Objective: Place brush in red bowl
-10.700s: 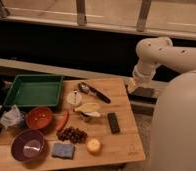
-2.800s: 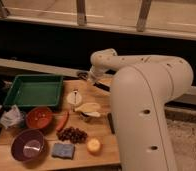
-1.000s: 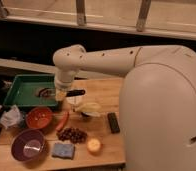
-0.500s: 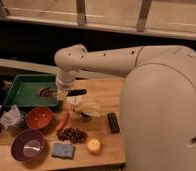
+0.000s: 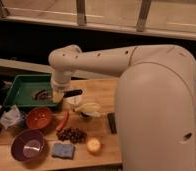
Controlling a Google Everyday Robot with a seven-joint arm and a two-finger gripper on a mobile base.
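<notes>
My hand (image 5: 57,95) is pinching the brush (image 5: 74,93) over the green tray (image 5: 24,86), near the red bowl (image 5: 39,118).

Looks like a robot test setup, lab-like rather than a lived-in kitchen. A wooden desk (image 5: 103,89) carries a mixed spread of props: green tray (image 5: 21,86), red bowl (image 5: 39,118), purple bowl (image 5: 29,145), blue sponge (image 5: 63,150), loose food items. A railing with metal posts (image 5: 81,12) runs behind it. A white robot arm reaches in, with its pincer (image 5: 57,96) at the tray's right edge, clamped on the brush (image 5: 73,93).
</notes>
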